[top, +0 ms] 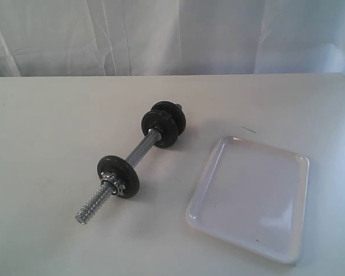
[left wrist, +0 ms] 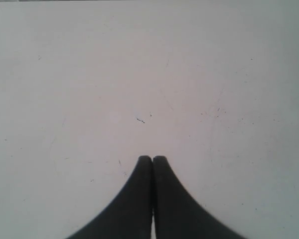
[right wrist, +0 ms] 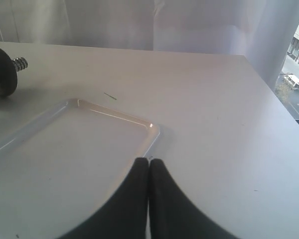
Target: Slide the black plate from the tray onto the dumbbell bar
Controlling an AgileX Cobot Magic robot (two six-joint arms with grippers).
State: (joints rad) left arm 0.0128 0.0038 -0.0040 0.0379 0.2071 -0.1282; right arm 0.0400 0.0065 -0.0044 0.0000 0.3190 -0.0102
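The dumbbell bar (top: 144, 150) lies slantwise on the white table, with its bare threaded end (top: 92, 206) toward the front. One black plate (top: 119, 175) sits on the bar near that end, with a nut in front of it. Two more black discs (top: 164, 123) sit together at the far end. The white tray (top: 250, 198) lies to the right with nothing in it. My left gripper (left wrist: 152, 158) is shut and empty over bare table. My right gripper (right wrist: 148, 161) is shut and empty above the tray's corner (right wrist: 152, 127). Neither gripper shows in the exterior view.
A white curtain hangs behind the table. In the right wrist view the table's edge (right wrist: 284, 109) runs close by, with a window beyond it. That view also shows a far disc (right wrist: 0, 69) and the bar's other threaded tip (right wrist: 20, 63).
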